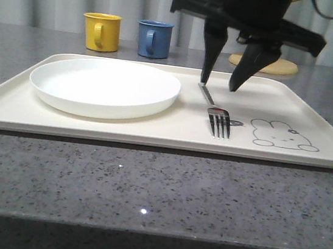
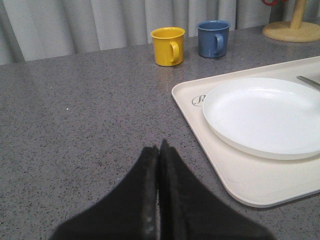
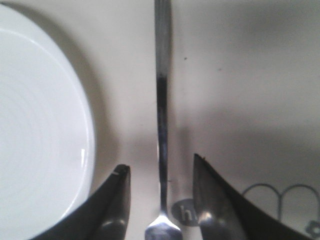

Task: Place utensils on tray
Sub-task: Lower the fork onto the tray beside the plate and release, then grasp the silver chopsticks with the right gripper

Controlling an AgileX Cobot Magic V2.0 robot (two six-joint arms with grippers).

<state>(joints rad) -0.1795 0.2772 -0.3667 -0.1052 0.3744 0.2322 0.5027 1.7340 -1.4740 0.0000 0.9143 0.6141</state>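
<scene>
The fork (image 3: 161, 125) has its tines cut off at the right wrist view's edge.

On the tray (image 1: 27, 109), the white plate (image 1: 104, 85) fills the half toward 9 o'clock, and only a narrow bare strip runs between its rim and the fork (image 1: 217, 116). The fork lies flat toward 3 o'clock of the plate, with the right end effector (image 1: 218, 84) spread just above its handle, so that passage is blocked from above. Past the fork toward 3 o'clock, the tray's rabbit corner is bare. At 12 o'clock behind the tray stand the yellow mug (image 1: 101, 31), blue mug (image 1: 154, 39) and a wooden stand (image 1: 272, 66). The bench (image 1: 145, 195) at 6 o'clock lies open.
</scene>
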